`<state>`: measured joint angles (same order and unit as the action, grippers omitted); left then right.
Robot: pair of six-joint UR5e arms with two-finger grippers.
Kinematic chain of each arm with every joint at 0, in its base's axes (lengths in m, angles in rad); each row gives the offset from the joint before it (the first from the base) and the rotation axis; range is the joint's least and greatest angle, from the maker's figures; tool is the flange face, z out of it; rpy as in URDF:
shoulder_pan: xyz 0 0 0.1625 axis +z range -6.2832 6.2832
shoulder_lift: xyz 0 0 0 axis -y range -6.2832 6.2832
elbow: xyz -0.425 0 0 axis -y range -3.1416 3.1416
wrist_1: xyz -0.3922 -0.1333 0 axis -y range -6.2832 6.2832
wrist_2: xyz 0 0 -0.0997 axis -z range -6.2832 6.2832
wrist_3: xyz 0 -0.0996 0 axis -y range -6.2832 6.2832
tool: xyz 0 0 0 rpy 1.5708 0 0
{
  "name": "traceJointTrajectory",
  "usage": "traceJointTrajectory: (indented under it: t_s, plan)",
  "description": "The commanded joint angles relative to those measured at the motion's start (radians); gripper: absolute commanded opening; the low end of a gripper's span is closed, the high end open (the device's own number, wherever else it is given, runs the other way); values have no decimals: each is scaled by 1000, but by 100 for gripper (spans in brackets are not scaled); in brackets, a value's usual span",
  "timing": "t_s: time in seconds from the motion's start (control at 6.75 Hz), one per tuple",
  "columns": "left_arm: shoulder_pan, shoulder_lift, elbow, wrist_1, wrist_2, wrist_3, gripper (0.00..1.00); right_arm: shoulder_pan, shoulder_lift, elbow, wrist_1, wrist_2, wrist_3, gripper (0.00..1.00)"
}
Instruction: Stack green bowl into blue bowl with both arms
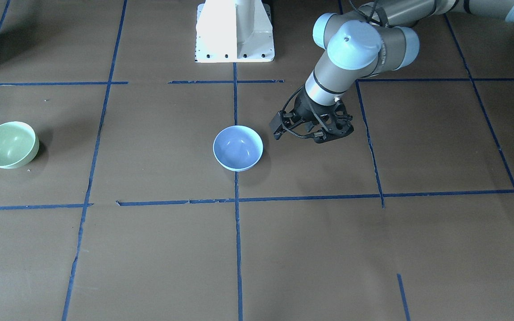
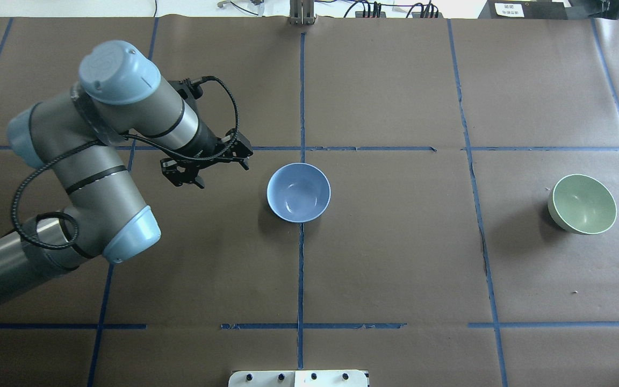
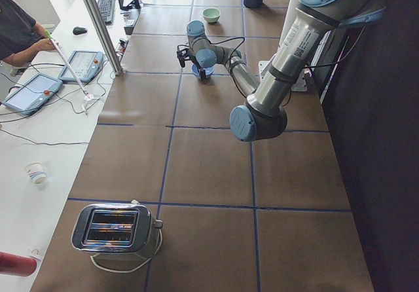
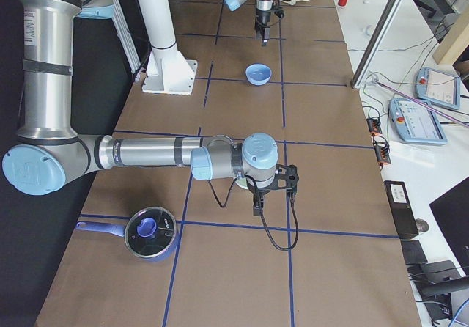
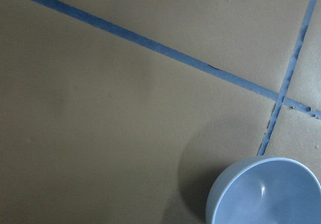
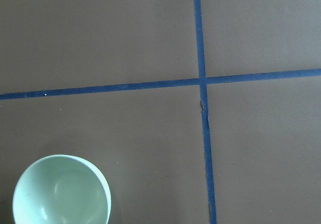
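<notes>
While the blue bowl point(image 2: 298, 192) waits mid-table as receiver, the left gripper point(image 2: 208, 171) hovers near it, fingers seemingly spread and empty, and the green bowl point(image 2: 582, 204) sits far right, near the right gripper point(image 4: 272, 195), whose fingers are open.

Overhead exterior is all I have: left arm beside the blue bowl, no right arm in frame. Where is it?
Observer: Exterior right shows the right gripper hanging above the table, towards its right end.
Operator: Does its wrist cam see the target?
Observer: Yes, the green bowl sits in that view's lower-left corner, upright and empty.
Operator: Anything else at that end?
Observer: A lidded pot on the table, near the right arm.
</notes>
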<state>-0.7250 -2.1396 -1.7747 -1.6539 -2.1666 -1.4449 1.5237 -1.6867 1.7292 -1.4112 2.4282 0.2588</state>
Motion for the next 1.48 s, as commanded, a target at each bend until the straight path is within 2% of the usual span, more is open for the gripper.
traceJointTrajectory:
  t_s: [0.0, 0.15, 0.3, 0.44, 0.59, 0.74, 1.19, 1.33]
  plan:
    - [-54, 52, -196, 287, -18, 212, 100, -126, -53, -14, 304, -11, 319, 100]
    - [-77, 100, -259, 333, -18, 307, 100, -181, -54, -58, 427, -12, 414, 100]
    - [-100, 169, -305, 335, -15, 399, 100, -247, -54, -80, 522, -52, 512, 100]
    - [-103, 246, -372, 332, 37, 441, 100, -317, -54, -88, 608, -84, 619, 100]
    - [-99, 304, -411, 329, 116, 461, 100, -374, -54, -111, 641, -130, 640, 100]
    - [-97, 334, -402, 327, 117, 484, 100, -423, -51, -125, 643, -180, 640, 100]
    - [-96, 334, -378, 327, 125, 485, 100, -428, -51, -195, 647, -181, 628, 100]
    - [-96, 337, -377, 329, 125, 485, 100, -428, -44, -195, 646, -181, 641, 84]
